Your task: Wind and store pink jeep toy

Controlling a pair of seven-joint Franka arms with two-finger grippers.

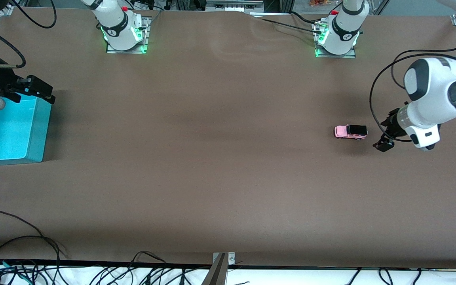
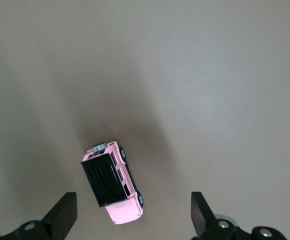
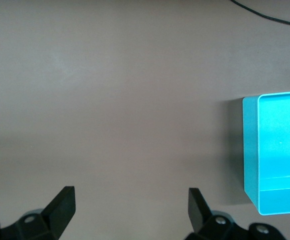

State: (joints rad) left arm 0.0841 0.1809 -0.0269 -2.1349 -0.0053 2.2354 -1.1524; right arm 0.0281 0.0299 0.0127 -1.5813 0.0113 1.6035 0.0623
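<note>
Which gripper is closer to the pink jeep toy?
Left. The left gripper is open just beside the pink jeep toy; the right gripper, also open, is over bare table beside the blue box.

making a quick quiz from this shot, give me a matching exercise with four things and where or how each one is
Things:
1. pink jeep toy
2. blue bin
3. left gripper
4. right gripper

Descriptions:
A. fingers open, over bare table beside the blue bin
B. on the table, wheels down, nothing holding it
C. at the right arm's end of the table
D. fingers open, beside the jeep

Pairs: 1-B, 2-C, 3-D, 4-A
</note>
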